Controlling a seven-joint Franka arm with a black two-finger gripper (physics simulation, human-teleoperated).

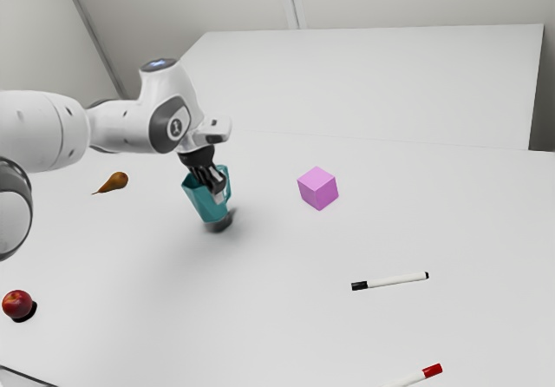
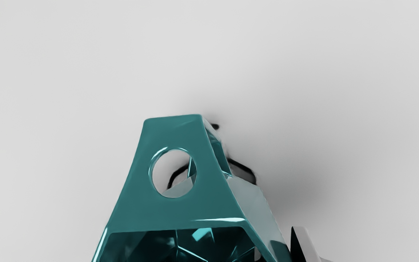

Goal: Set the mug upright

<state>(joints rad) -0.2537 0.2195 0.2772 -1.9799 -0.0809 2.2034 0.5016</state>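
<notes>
On the white table, the gripper is at the teal mug, but I can't tell whether its fingers are open or closed. The mug leans, mouth upward. The wrist view looks into its glossy hollow and through the round hole in its handle. The exterior view takes in a pink cube, nearer the table's far edge than the black-capped marker and red-capped marker, plus a pear and a red fruit.

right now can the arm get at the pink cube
Probably not straight away: the gripper is down at the tilted teal mug and would likely have to come away from it first. After that it looks reachable, as nothing shows between the mug and the pink cube.
</notes>
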